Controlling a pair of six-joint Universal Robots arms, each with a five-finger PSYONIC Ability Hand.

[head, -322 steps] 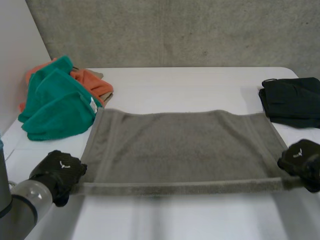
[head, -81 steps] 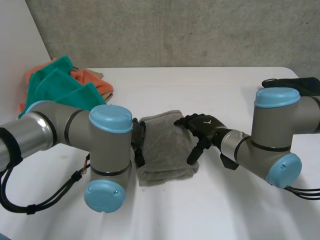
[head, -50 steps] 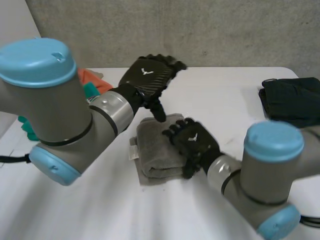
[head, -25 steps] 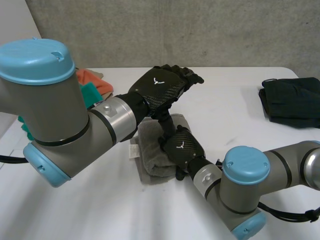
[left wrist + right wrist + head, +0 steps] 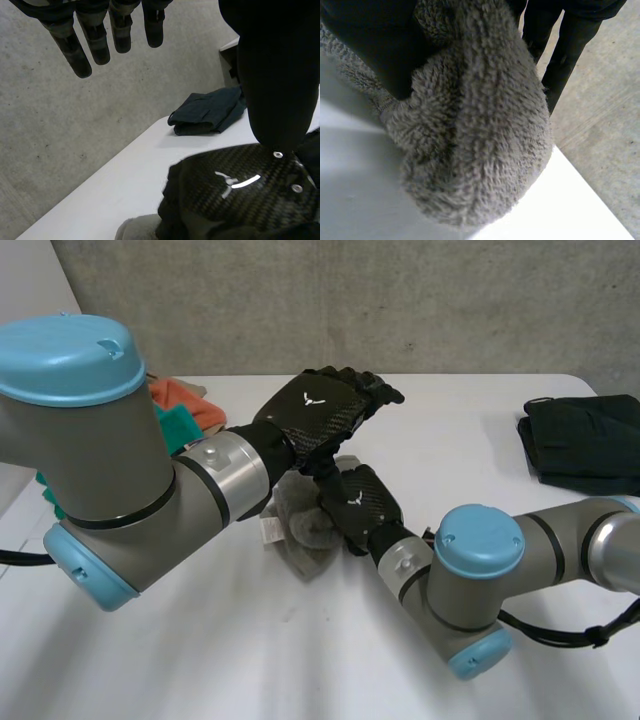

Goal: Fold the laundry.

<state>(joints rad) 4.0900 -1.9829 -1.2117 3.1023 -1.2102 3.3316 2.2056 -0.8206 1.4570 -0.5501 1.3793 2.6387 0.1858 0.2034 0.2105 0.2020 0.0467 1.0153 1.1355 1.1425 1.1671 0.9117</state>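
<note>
**Right hand (image 5: 362, 508) clamped on the grey towel (image 5: 303, 538)**

Left arm (image 5: 130, 490) blocks most of the orange cloth (image 5: 185, 398) and green cloth (image 5: 172, 426) at 9 o'clock. A black garment (image 5: 585, 440) lies at 3 o'clock. The bunched towel sits mid-table (image 5: 450, 420). Left hand (image 5: 318, 412) hovers above, fingers straight.

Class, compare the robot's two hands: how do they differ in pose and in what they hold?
The left hand is raised with straight fingers; the right hand sits lower, curled. The left hand holds nothing; the right hand grips the bunched grey towel. Both are black, over the white table.
</note>
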